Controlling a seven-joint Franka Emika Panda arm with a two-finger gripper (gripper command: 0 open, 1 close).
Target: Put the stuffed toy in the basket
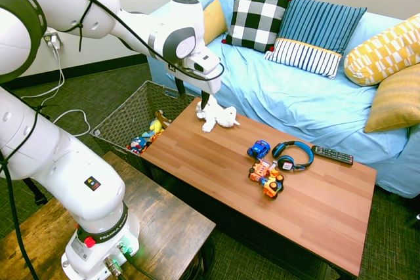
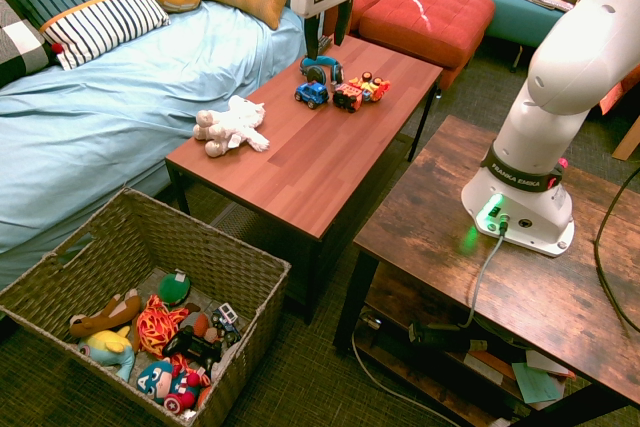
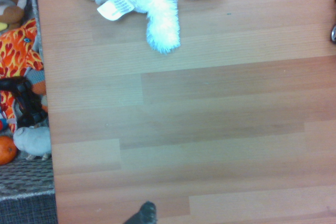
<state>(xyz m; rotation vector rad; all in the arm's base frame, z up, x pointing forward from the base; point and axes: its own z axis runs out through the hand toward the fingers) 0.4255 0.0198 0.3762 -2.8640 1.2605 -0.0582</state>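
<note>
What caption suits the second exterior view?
Open hand hovers above the table; white stuffed toy lies near its end, basket of toys on the floor.

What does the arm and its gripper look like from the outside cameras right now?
The arm is glossy white with rounded links and dark grey joint rings. A black band near its base reads FRANKA EMIKA, and a green light glows there. Black cables run along the upper links. The gripper has a white body and two dark fingers.

On the wooden table (image 1: 315, 208) we saw a blue toy car (image 1: 258, 149), an orange truck (image 1: 266, 180), headphones (image 1: 293, 155) and a remote (image 1: 332, 155).
</note>
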